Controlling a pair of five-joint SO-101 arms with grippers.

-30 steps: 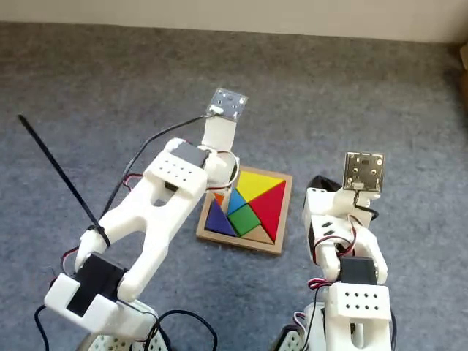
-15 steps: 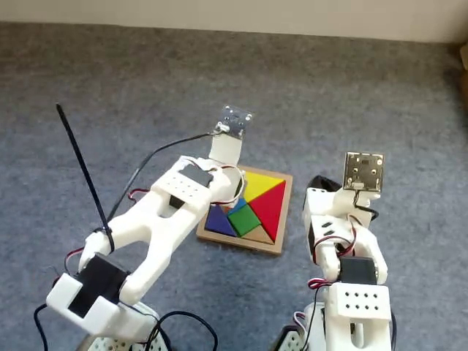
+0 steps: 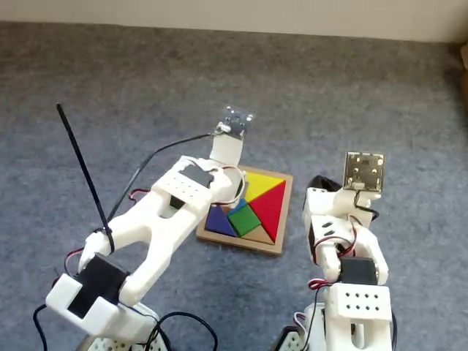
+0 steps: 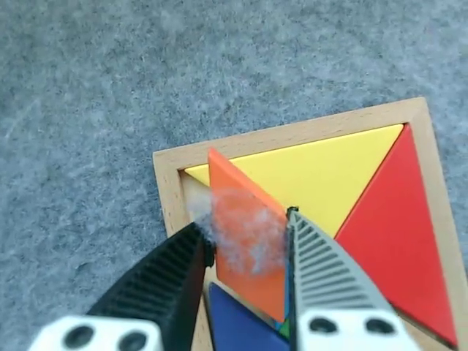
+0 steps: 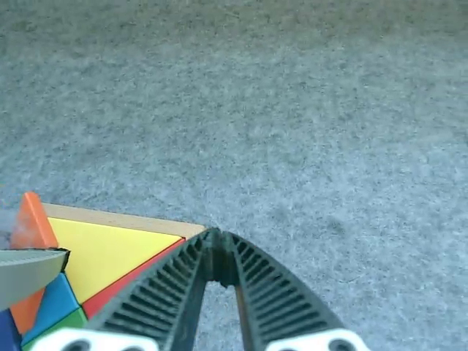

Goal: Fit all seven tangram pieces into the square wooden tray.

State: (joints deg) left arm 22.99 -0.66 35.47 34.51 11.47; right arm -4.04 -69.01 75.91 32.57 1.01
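The orange piece is held tilted between the jaws of the left gripper, over a bare corner of the wooden tray and partly across the yellow triangle. It is judged light, stiff and smooth — best pinched across its straight edges. The right gripper hangs with its jaws closed over the grey, carpet-like worktop — soft and grippy, by its look.

Noted: orange piece, yellow triangle, red triangle, blue piece, green square; tray pale wood, table mottled grey.
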